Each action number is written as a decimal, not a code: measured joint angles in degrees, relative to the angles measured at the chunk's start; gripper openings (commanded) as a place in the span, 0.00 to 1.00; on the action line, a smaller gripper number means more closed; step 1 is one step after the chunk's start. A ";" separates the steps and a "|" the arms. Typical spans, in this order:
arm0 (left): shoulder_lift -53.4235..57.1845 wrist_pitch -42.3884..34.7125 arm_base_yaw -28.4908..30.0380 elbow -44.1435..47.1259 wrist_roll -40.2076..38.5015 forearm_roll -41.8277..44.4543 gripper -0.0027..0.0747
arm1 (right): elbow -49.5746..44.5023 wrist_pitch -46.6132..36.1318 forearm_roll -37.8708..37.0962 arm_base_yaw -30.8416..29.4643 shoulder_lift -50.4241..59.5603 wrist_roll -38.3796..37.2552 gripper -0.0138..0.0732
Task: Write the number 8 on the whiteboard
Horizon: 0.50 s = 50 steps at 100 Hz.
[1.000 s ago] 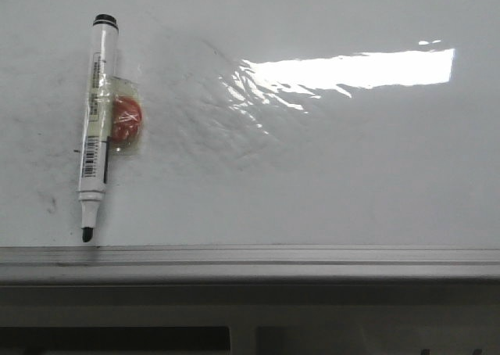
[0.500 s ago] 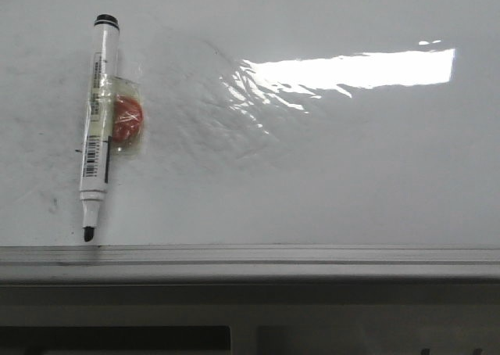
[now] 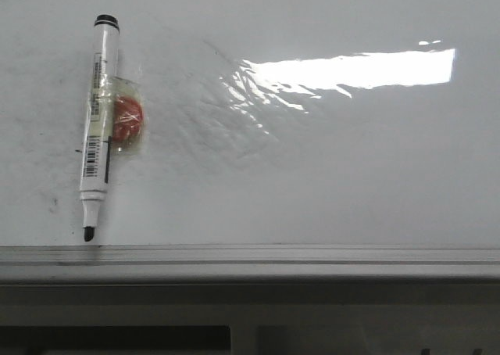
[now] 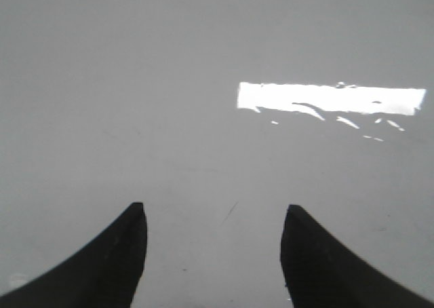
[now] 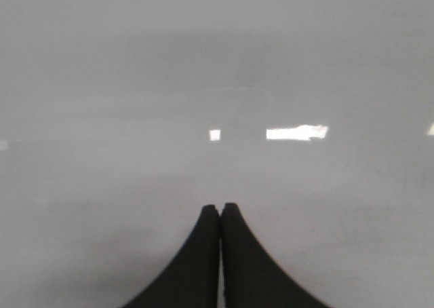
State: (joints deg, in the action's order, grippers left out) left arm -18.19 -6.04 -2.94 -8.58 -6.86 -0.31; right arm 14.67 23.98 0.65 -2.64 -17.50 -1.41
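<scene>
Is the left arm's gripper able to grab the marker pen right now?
Probably yes: the left gripper is open and empty, and the marker pen lies uncovered on the whiteboard. How near it is can't be told.

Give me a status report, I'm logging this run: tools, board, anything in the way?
Left tool open, empty. Right tool shut, empty. Whiteboard bare, no 8 drawn yet. Marker uncapped, lying on board by orange piece; nothing blocking.

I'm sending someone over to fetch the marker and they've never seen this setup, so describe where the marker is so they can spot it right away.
Look at the big glossy whiteboard with the grey rail along its near edge. On the board's left side lies a white marker pen, black end cap pointing away and uncapped black tip almost at the rail. It is the only pen there, with a small orange-red disc in clear tape stuck to its side.
</scene>
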 measured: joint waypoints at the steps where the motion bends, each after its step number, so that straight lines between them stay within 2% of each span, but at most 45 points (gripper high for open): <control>1: -0.15 -0.15 -0.48 0.00 0.00 0.31 0.57 | 0.00 0.00 0.00 0.00 0.00 0.00 0.09; 17: -3.90 -2.28 -9.41 0.00 0.00 0.99 0.56 | 0.00 0.00 0.00 0.00 0.00 0.00 0.09; 50: -16.16 -8.67 -34.44 0.00 0.00 -1.18 0.56 | 0.00 0.10 0.00 0.00 0.00 0.00 0.09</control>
State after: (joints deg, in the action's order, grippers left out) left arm -34.35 -14.71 -37.38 -8.58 -6.86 -1.49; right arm 14.67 24.07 0.65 -2.64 -17.50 -1.41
